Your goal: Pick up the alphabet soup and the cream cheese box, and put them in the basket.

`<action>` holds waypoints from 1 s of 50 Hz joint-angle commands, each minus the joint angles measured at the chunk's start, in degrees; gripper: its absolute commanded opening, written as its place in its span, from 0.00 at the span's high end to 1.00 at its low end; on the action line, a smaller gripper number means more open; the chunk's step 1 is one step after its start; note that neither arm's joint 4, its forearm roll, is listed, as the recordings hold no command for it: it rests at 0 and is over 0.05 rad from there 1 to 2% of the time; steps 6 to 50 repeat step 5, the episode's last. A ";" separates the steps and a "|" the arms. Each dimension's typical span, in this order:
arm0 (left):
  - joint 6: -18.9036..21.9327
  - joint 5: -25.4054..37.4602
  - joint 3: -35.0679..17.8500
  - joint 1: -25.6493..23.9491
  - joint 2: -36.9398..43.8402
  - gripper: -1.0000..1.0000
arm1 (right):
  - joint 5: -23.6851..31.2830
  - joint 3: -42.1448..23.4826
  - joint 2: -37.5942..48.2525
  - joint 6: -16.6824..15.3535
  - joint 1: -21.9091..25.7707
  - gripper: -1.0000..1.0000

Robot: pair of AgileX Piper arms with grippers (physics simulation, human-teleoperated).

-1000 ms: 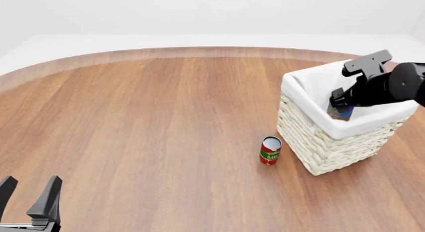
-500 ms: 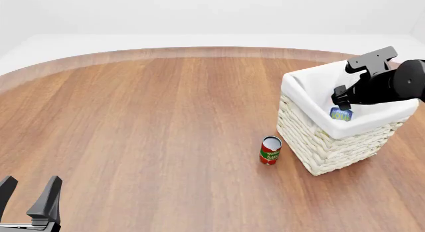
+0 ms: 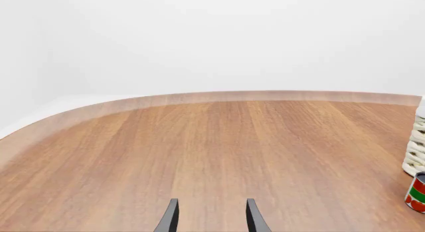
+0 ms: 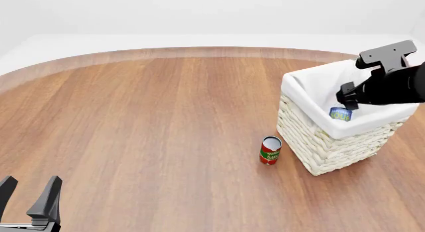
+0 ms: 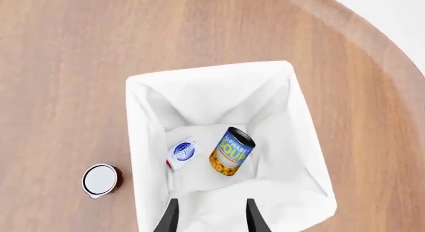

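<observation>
The cream-white wicker basket (image 4: 312, 142) stands at the right of the table. In the right wrist view the alphabet soup (image 5: 231, 151) lies on its side on the white lining inside the basket (image 5: 136, 122), with the cream cheese box (image 5: 182, 152) beside it. In the front view a bit of the soup's label (image 4: 340, 114) shows over the rim. My right gripper (image 4: 347, 100) hangs open and empty above the basket; it also shows in the right wrist view (image 5: 211, 219). My left gripper (image 4: 30, 197) is open and empty at the near left; it also shows in the left wrist view (image 3: 211, 219).
A slim red-and-green can (image 4: 269, 150) stands upright on the wood just left of the basket; it also shows in the right wrist view (image 5: 99, 179) and the left wrist view (image 3: 417, 192). The table's curved far edge runs behind.
My right gripper has let go of the alphabet soup, which now lies in the basket. The gripper has risen and drifted right. The left arm has not moved.
</observation>
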 commanded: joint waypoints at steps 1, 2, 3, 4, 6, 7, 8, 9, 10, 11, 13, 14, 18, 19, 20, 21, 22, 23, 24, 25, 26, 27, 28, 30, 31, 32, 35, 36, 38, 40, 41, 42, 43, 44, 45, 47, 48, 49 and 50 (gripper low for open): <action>0.00 0.00 0.00 0.00 -0.03 0.00 | 2.29 2.76 -6.56 2.77 1.87 0.00; 0.01 0.00 0.00 0.00 -0.02 0.00 | 2.58 2.81 -7.02 3.16 2.10 0.00; 0.01 0.00 0.00 0.00 -0.02 0.00 | 2.85 2.84 -7.46 3.39 2.23 0.00; -0.01 0.00 0.00 0.02 0.00 0.00 | 3.20 2.91 -8.15 3.56 2.39 0.00; 0.00 0.00 0.00 0.00 0.00 0.00 | 3.35 3.12 -8.51 3.66 2.46 0.00; 0.00 0.00 0.00 0.00 0.00 0.00 | 3.35 3.12 -8.51 3.66 2.46 0.00; 0.00 0.00 0.00 0.00 0.00 0.00 | 3.35 3.12 -8.51 3.66 2.46 0.00; 0.00 0.00 0.00 0.00 0.00 0.00 | 3.35 3.12 -8.51 3.66 2.46 0.00; 0.00 0.00 0.00 0.00 0.00 0.00 | 3.35 3.12 -8.51 3.66 2.46 0.00; 0.00 0.00 0.00 0.00 0.00 0.00 | 3.35 3.12 -8.51 3.66 2.46 0.00; 0.00 0.00 0.00 0.00 0.00 0.00 | 3.35 3.12 -8.51 3.66 2.46 0.00; 0.00 0.00 0.00 0.00 0.00 0.00 | 3.35 3.12 -8.51 3.66 2.46 0.00; 0.00 0.00 0.00 0.00 0.00 0.00 | 3.35 3.12 -8.51 3.66 2.46 0.00; 0.00 0.00 0.00 0.00 0.00 0.00 | 3.35 3.12 -8.51 3.66 2.46 0.00; 0.00 0.00 0.00 0.00 0.00 0.00 | 3.35 3.12 -8.51 3.66 2.46 0.00; 0.00 0.00 0.00 0.00 0.00 0.00 | 3.35 3.12 -8.51 3.66 2.46 0.00; 0.00 0.00 0.00 0.00 0.00 0.00 | 3.35 3.12 -8.51 3.66 2.46 0.00; 0.00 0.00 0.00 0.00 0.00 0.00 | 3.35 3.12 -8.51 3.66 2.46 0.00; 0.00 0.00 0.00 0.00 0.00 0.00 | 3.35 3.12 -8.51 3.66 2.46 0.00; 0.00 0.00 0.00 0.00 0.00 0.00 | 3.35 3.12 -8.51 3.66 2.46 0.00; 0.00 0.00 0.00 0.00 0.00 0.00 | 3.35 3.12 -8.51 3.66 2.46 0.00; 0.00 0.00 0.00 0.00 0.00 0.00 | 3.35 3.12 -8.51 3.66 2.46 0.00; 0.00 0.00 0.00 0.00 0.00 0.00 | 3.35 3.12 -8.51 3.66 2.46 0.00; 0.00 0.00 0.00 0.00 0.00 0.00 | 3.35 3.12 -8.51 3.66 2.46 0.00; 0.00 0.00 0.00 0.00 0.00 0.00 | 3.35 3.12 -8.51 3.66 2.46 0.00; 0.00 0.00 0.00 0.00 0.00 0.00 | 3.35 3.12 -8.51 3.66 2.46 0.00; 0.00 0.00 0.00 0.00 0.00 0.00 | 3.35 3.12 -8.51 3.66 2.46 0.00; 0.00 0.00 0.00 0.00 0.00 0.00 | 3.35 3.12 -8.51 3.66 2.46 0.00; 0.00 0.00 0.00 0.00 0.00 0.00 | 3.35 3.12 -8.51 3.66 2.46 0.00; 0.00 0.00 0.00 0.00 0.00 0.00 | 3.35 3.12 -8.51 3.66 2.46 0.00; 0.00 0.00 0.00 0.00 0.00 0.00 | 3.35 3.12 -8.51 3.66 2.46 0.00; 0.00 0.00 0.00 0.00 0.00 0.00 | 3.35 3.12 -8.51 3.66 2.46 0.00; 0.00 0.00 0.00 0.00 0.00 0.00 | 3.35 3.12 -8.51 3.66 2.46 0.00; 0.00 0.00 0.00 0.00 0.00 0.00 | 3.35 3.12 -8.51 3.66 2.46 0.00; 0.00 0.00 0.00 0.00 0.00 0.00 | 3.35 3.12 -8.51 3.66 2.46 0.00; 0.00 0.00 0.00 0.00 0.00 0.00 | 3.35 3.12 -8.51 3.66 2.46 0.00; 0.00 0.00 0.00 0.00 0.00 0.00 | 3.35 3.12 -8.51 3.66 2.46 0.00; 0.00 0.00 0.00 0.00 0.00 0.00 | 3.35 3.12 -8.51 3.66 2.46 0.00; 0.00 0.00 0.00 0.00 0.00 0.00 | 3.35 3.12 -8.51 3.66 2.46 0.00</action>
